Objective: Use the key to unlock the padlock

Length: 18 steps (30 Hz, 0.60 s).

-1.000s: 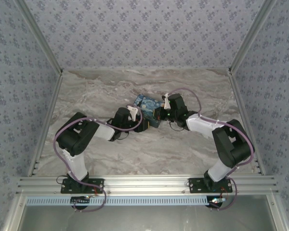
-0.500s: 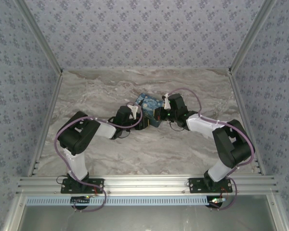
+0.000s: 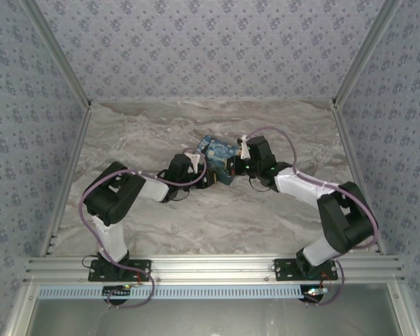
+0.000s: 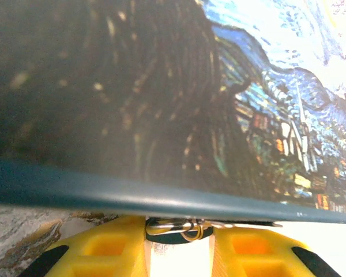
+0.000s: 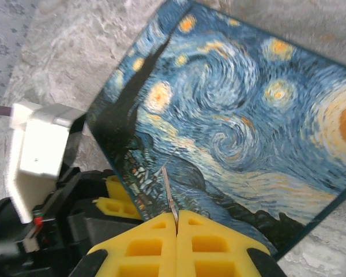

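Observation:
The tiny padlock (image 4: 173,231), with a teal body and a silvery shackle, hangs under the front edge of the starry-night box (image 4: 230,98). It sits in the gap between my left gripper's (image 4: 179,248) yellow fingers (image 4: 104,248), which are still closing on it from both sides. My right gripper (image 5: 177,222) is shut on the key (image 5: 169,193). The key's thin silvery blade sticks out over the box lid (image 5: 242,115). From above, the left gripper (image 3: 211,180) and the right gripper (image 3: 232,166) meet at the box's (image 3: 217,154) near corner.
The box sits mid-table on the marble top (image 3: 161,224). Patterned walls and metal frame rails (image 3: 196,266) enclose the workspace. The left gripper's fingers (image 5: 118,199) and white wrist camera housing (image 5: 37,150) crowd the box's left edge.
The left jaws have narrowed around the padlock and that gripper has nudged toward the box. The right arm's elbow has swung outward to the right while its gripper stays at the box.

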{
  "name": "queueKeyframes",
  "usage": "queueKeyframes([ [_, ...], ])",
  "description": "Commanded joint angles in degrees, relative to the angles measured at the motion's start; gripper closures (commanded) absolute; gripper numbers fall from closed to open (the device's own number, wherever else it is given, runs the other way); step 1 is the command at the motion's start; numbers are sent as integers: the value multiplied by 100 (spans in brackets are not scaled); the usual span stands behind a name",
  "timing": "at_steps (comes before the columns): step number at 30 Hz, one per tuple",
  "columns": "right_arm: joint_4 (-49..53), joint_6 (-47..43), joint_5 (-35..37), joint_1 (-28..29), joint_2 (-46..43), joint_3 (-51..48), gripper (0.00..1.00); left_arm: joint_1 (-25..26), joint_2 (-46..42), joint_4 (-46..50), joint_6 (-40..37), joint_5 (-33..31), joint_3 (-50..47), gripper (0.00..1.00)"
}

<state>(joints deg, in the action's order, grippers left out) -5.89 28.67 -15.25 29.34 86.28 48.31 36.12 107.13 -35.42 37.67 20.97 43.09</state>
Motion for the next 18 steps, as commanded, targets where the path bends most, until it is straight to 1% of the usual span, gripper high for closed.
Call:
queueKeyframes([
  [1,57,-351,242,-25,-578,-256,100,32,-320,100,266,-2,33,74],
  [5,23,-703,388,16,-1203,-839,100,83,-545,312,547,3,53,76],
  [11,-634,-1004,417,253,-1969,-1941,100,268,-832,823,738,-65,250,80],
  [14,-879,-1200,529,495,-2071,-2231,100,307,-886,907,971,-19,344,81],
  [18,-1214,-1488,731,821,-1888,-2435,100,339,-969,1144,1296,65,515,83],
])
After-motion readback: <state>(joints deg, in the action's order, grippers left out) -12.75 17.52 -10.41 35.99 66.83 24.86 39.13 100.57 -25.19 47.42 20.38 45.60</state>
